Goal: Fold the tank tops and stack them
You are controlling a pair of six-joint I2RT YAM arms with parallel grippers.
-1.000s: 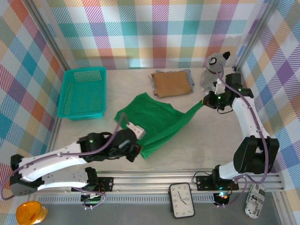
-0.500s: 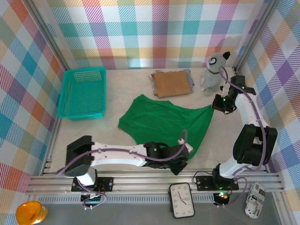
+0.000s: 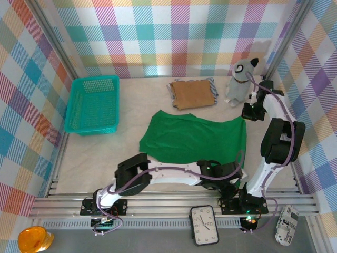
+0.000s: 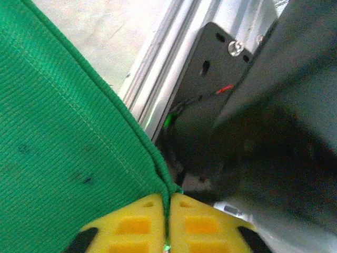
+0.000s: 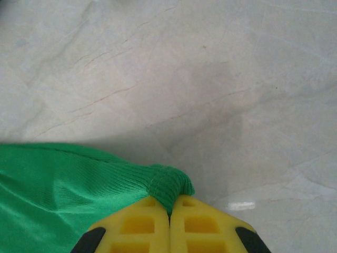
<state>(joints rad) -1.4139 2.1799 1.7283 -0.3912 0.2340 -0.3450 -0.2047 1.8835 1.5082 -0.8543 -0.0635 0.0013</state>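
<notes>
The green tank top [image 3: 195, 139] lies spread flat across the middle of the table. My left gripper [image 3: 235, 172] is at its near right corner, yellow fingertips pinched on the green hem [image 4: 152, 158]. My right gripper [image 3: 247, 113] is at the far right corner, shut on a bunched fold of the green edge [image 5: 167, 182] just above the tabletop. At the back, the tan-brown tank top [image 3: 194, 94] lies folded on the striped one [image 3: 171, 90], of which just the edges show.
A teal mesh basket [image 3: 93, 103] stands at the back left. A grey plush dog [image 3: 241, 79] sits at the back right, close to the right arm. The aluminium rail [image 3: 158, 203] and the right arm's dark base [image 4: 253, 100] lie just beside my left gripper.
My left arm swept right along the near edge, dragging the green top's near corner with it. The right gripper shifted right and down. The cloth went from bunched to spread flat.
</notes>
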